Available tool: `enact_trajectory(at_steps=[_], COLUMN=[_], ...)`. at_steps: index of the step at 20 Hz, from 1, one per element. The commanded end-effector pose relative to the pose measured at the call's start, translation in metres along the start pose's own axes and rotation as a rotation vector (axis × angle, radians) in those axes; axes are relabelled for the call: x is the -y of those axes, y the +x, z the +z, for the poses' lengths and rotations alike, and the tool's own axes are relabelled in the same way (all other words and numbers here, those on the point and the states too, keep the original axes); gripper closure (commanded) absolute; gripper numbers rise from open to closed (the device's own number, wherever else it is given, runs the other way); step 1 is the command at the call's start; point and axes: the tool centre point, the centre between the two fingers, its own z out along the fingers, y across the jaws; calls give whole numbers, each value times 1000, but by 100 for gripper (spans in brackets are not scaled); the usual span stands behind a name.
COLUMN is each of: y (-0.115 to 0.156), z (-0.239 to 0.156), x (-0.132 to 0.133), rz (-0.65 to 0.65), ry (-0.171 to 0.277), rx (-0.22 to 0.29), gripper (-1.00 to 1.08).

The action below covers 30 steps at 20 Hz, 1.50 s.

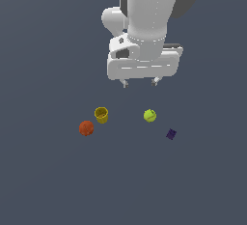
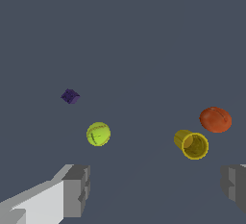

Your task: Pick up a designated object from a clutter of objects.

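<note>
Clutter lies in a loose row across the dark grey bench [image 1: 43, 180], and reading from the exterior view's left it begins with an orange-red ball [image 1: 86, 128], with a yellow cup [image 1: 101, 115] just beside it and slightly farther back, its mouth facing up. A wider gap follows, then the yellow-green tennis ball [image 1: 150, 116], the task's object, which rests alone on the bench with bare surface all around it. Near it, toward the exterior view's right and a little to the front, sits a tiny dark purple cube [image 1: 171, 134], turned at an angle. Above the row hangs the white arm with its gripper [image 1: 140, 81] pointing down, well clear of everything; the gap between cup and tennis ball lies roughly beneath it. The fingers [image 1: 156, 80] are spread apart and hold nothing. The wrist view shows the same four items lying between two grey fingers [image 2: 76, 191] set far apart, with dark seam lines visible on the tennis ball [image 2: 98, 133] and the cup [image 2: 191, 144] appearing tipped toward the camera beside the orange-red ball [image 2: 215, 119], the cube [image 2: 70, 96] off by itself.
</note>
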Motion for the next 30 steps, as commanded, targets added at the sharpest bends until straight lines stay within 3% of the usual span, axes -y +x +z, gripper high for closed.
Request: enact_trajectory(at_steps=[1,15,30], y=[1,3,-14], z=[-2,24,151], x=[7,13,57], rz=[-14,-66,-370], ry=[1,-6,-21], rx=[-6,-3,4], gripper=[-92,-92,-92])
